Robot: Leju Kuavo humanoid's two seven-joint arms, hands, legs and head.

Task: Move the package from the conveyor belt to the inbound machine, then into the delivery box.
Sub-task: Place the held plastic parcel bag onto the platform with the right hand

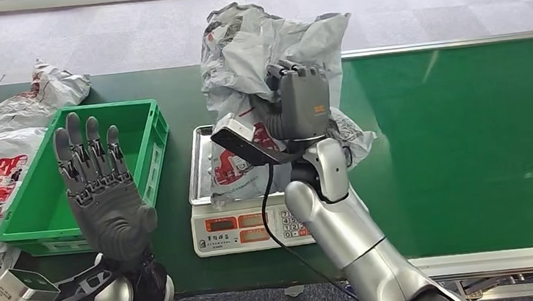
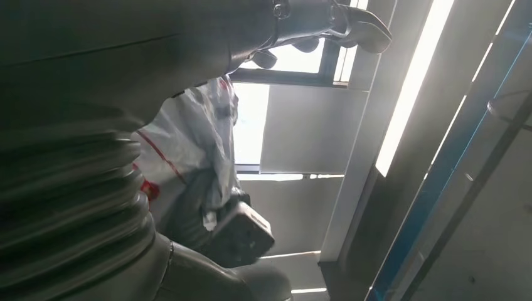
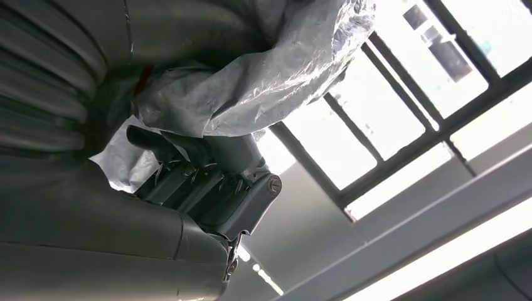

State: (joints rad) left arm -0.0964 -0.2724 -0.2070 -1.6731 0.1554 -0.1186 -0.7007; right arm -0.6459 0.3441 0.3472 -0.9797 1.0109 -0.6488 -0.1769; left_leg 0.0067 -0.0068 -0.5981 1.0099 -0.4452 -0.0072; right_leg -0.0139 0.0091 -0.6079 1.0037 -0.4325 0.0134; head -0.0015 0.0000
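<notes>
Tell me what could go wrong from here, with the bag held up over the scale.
The right robot hand grips only a bunch of the crumpled grey package, so the loose plastic might slip free. Its hanging lower part drapes on the scale and could snag there. The raised, open left robot hand stands before the green crate, possibly in the way.

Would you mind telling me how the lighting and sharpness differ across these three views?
Head view: even light, sharp on the package, scale and green crate. Left wrist view: backlit by bright windows, so the left hand and package read dark and soft. Right wrist view: windows blown out white, right hand in shadow against the glare.
</notes>
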